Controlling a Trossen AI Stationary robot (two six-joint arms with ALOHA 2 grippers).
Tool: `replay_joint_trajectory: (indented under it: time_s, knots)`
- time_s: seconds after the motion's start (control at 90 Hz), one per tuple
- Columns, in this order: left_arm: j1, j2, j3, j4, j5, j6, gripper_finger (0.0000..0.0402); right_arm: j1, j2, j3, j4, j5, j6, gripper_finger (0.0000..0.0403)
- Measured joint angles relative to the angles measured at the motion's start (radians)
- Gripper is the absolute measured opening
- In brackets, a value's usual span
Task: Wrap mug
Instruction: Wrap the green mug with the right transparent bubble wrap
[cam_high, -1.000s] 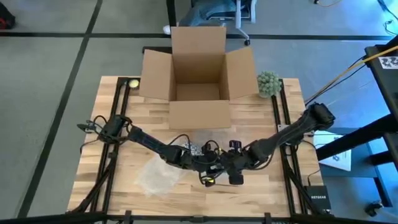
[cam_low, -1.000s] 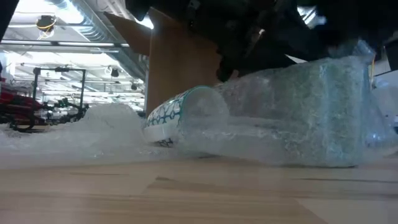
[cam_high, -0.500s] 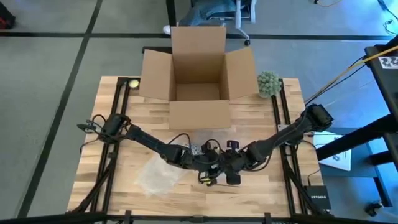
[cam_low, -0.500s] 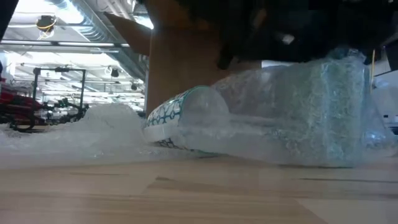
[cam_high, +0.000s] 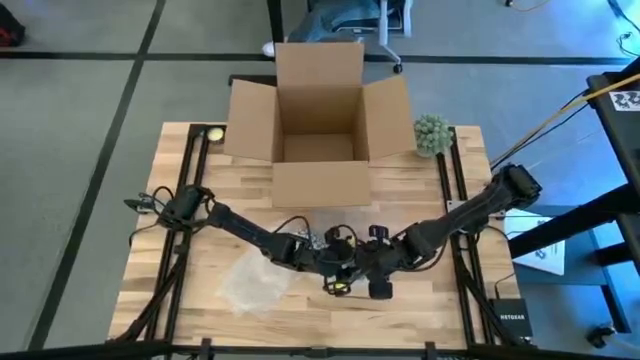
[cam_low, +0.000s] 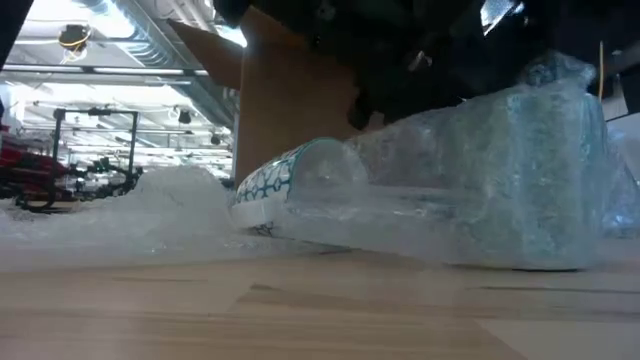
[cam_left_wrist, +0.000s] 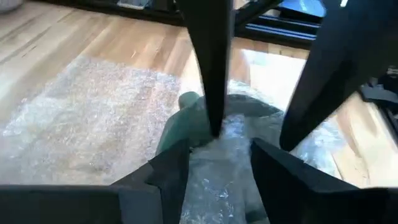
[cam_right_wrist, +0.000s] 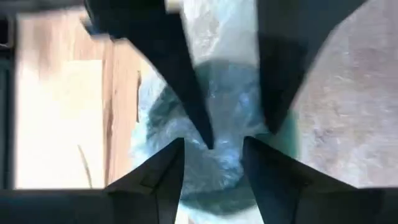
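Look first at the low view: the far end of the bubble wrap (cam_low: 470, 180) stands now a little higher and more upright than half a second ago, while the mug (cam_low: 275, 190) has not moved. It lies on its side on the table (cam_low: 320, 310), near the middle toward the front edge, with its patterned end sticking out of the wrap. In the high view both arms meet over this bundle, and the right arm has shifted slightly between the last pictures. The left gripper (cam_left_wrist: 214, 149) has its fingers apart over the wrapped mug. The right gripper (cam_right_wrist: 211, 152) has its fingers on either side of the wrapped mug and seems open over the wrap, though you cannot see the contact clearly. I judge that the wrap is being pulled up and around, so the wrapping is in progress but not finished, since one end of the mug is bare. A second loose sheet (cam_high: 250, 282) lies beside, toward the left arm, and the open box (cam_high: 318, 110) waits behind.
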Motion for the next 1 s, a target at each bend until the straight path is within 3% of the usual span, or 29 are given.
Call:
replay_joint_trajectory:
  time_s: [0.356, 0.533, 1.0]
  knots:
    - [-0.003, 0.001, -0.002, 0.012, 0.006, 0.002, 0.0153, 0.000, -0.014, -0.037, -0.025, 0.010, -0.025, 0.0152]
    - [-0.009, -0.002, -0.003, 0.013, 0.006, 0.006, 0.0153, 0.026, -0.014, -0.073, -0.006, 0.079, -0.035, 0.0152]
    - [-0.008, -0.013, -0.005, 0.010, 0.009, 0.010, 0.0153, 0.026, -0.014, -0.078, 0.028, 0.070, -0.048, 0.0152]
